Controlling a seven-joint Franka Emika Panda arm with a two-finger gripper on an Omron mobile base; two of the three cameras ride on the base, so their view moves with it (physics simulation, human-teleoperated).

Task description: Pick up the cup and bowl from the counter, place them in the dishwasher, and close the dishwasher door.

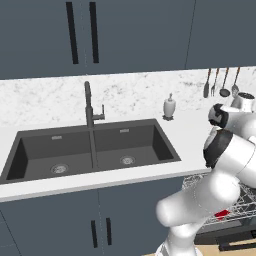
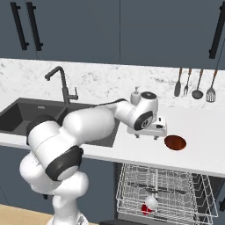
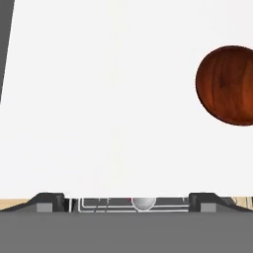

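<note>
In the dishwasher [image 2: 211,186], the cup [image 2: 148,205] already lies on the pulled-out wire rack [image 2: 176,180], so you have one item stowed. The bowl [image 2: 175,142] sits on the counter [image 2: 202,123], just beside your gripper [image 2: 147,137], which hovers over the counter with jaws spread wide and empty. Left for you: grasp the bowl, load it, shut the dishwasher door.

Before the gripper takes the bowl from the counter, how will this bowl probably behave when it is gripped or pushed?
The bowl looks rigid, like wood by its grain, so it should not bend. It is shallow and sits flat on the counter, so it will probably slide rather than tip if pushed. The open gripper likely must pinch its rim, which may slip.
</note>
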